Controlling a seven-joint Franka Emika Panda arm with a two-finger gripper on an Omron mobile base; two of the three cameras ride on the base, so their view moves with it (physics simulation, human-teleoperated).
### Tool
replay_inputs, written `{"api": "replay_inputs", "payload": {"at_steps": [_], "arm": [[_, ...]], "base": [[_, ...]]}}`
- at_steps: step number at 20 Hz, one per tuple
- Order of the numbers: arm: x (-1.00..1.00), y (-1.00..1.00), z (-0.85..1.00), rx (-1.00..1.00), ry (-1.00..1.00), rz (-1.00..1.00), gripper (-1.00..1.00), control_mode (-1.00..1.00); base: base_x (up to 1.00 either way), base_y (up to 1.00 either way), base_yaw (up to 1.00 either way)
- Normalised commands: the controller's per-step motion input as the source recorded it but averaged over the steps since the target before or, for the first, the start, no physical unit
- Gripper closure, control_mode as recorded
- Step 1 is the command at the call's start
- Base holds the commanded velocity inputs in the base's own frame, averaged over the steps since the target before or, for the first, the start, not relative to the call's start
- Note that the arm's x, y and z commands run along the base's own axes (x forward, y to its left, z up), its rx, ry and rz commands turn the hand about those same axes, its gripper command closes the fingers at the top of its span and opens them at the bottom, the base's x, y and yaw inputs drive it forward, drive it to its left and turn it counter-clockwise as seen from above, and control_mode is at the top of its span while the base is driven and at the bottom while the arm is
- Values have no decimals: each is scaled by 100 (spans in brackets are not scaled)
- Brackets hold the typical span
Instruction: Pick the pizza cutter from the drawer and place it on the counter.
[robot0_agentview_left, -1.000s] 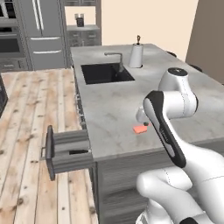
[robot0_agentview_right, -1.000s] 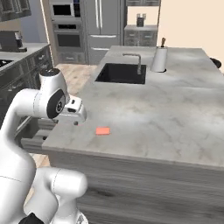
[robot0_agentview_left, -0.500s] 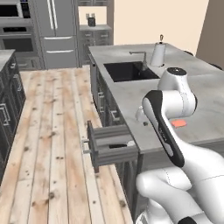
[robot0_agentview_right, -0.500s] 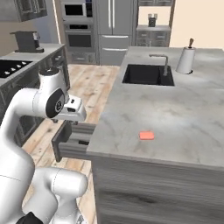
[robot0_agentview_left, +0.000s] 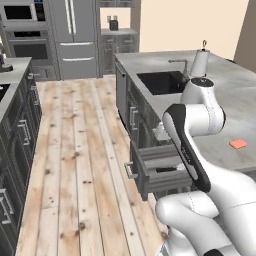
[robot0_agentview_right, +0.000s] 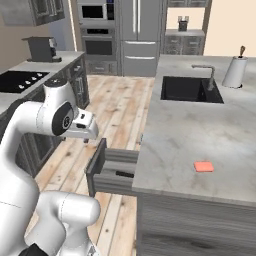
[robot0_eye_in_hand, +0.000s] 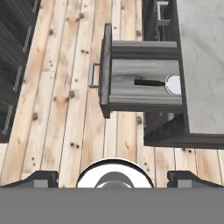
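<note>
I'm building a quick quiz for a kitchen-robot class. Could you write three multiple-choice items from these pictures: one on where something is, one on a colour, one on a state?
1. Where is the pizza cutter?
A. On the counter beside the sink
B. Inside the drawer
C. On the wooden floor

2. What colour is the small flat block on the counter?
A. Orange-red
B. Blue
C. Green

3. What state is the drawer in?
A. Pushed fully shut
B. Taken out and lying on the floor
C. Pulled open

Answers:
1. B, since the hand view shows its black handle and pale round blade lying on the drawer's floor.
2. A, as the right base view shows it orange-red against the light grey stone.
3. C, because the drawer box juts out from under the counter over the floor, its inside in view.
</note>
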Motion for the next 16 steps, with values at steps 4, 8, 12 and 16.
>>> {"api": "replay_inputs", "payload": {"at_steps": [4,8,12,16], "arm": [[56,28,-1,0,10,0,-100,-100],[57,3,-17,0,11,0,-100,-100],[68,7,-32,0,15,0,-100,-100],[65,1,-48,0,13,0,-100,-100]], "base": [[0,0,0],[0,0,0],[0,0,0],[0,0,0]]}}
